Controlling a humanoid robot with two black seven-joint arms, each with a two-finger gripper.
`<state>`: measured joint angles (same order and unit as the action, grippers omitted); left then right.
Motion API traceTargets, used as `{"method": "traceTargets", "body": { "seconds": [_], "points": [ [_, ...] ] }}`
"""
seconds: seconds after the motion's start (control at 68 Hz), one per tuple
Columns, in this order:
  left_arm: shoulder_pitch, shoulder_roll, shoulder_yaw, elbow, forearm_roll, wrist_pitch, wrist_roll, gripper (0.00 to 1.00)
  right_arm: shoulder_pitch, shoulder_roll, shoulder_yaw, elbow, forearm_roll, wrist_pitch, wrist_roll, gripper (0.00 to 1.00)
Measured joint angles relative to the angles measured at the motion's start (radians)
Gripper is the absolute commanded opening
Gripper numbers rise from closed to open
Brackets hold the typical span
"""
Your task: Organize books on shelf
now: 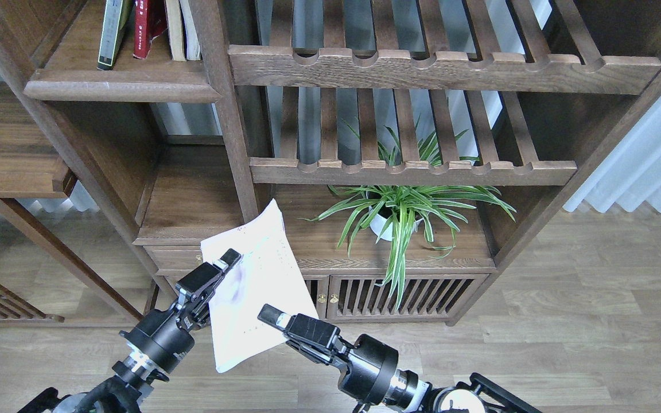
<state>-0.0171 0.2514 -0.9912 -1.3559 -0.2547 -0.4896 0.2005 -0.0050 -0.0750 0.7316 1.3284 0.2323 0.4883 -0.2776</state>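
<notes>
A potted plant (397, 215) sits on the cabinet top under the slatted racks (416, 71), clear of my arms; wood floor (594, 321) lies below. My left gripper (224, 265) clamps the white-lavender book (256, 281); my right gripper (270, 315) touches its lower edge, grip unclear. Other books (147, 28) stand at the shelf's (118, 89) right end.

Books (150, 28) upright on shelf (121, 86) at eleven o'clock, slatted racks (416, 71) to their right. Potted plant (399, 215) on cabinet top (330, 241) at centre. White book (256, 287) at seven o'clock, between left gripper (228, 259) and right gripper (270, 315).
</notes>
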Motion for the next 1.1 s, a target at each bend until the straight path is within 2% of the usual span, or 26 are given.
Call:
{"method": "traceTargets", "body": {
  "seconds": [0.044,0.088,0.235,0.368,0.5,0.515,0.632,0.721,0.912,1.103],
  "points": [
    [0.0,0.033,-0.029,-0.009,0.002,-0.001,0.003,0.0,0.001,-0.008,0.004,0.001,-0.018,0.0,0.002,0.83],
    [0.0,0.079,-0.068,-0.014,0.0,0.0,0.004,0.0,0.001,-0.015,0.01,0.004,-0.042,0.0,0.004,0.89],
    [-0.034,0.26,-0.205,-0.023,-0.001,0.002,0.016,0.0,-0.005,-0.031,0.021,0.005,-0.081,0.0,0.006,0.94],
    [-0.125,0.427,-0.344,-0.024,0.001,0.001,0.035,0.0,-0.005,-0.033,0.042,0.0,-0.085,0.0,0.006,0.94],
    [-0.33,0.541,-0.413,-0.013,0.054,0.001,0.074,0.01,-0.001,-0.021,0.046,-0.006,-0.085,0.0,0.007,0.94],
    [-0.434,0.57,-0.418,0.0,0.104,0.001,0.099,0.01,0.0,-0.014,0.045,-0.008,-0.085,0.0,0.007,0.94],
    [-0.652,0.636,-0.412,0.032,0.256,0.0,0.162,0.02,0.0,0.002,0.043,-0.009,-0.086,0.0,0.007,0.94],
    [-0.799,0.685,-0.379,0.051,0.39,0.0,0.188,0.02,0.001,0.01,0.043,-0.009,-0.087,0.0,0.006,0.94],
    [-1.046,0.699,-0.253,0.139,0.613,0.0,0.193,0.03,0.001,0.014,0.044,-0.009,-0.086,0.0,0.006,0.94],
    [-1.145,0.551,-0.231,0.274,0.728,0.001,0.185,0.04,-0.004,0.023,0.045,-0.009,-0.085,0.0,0.007,0.94]
  ]
}}
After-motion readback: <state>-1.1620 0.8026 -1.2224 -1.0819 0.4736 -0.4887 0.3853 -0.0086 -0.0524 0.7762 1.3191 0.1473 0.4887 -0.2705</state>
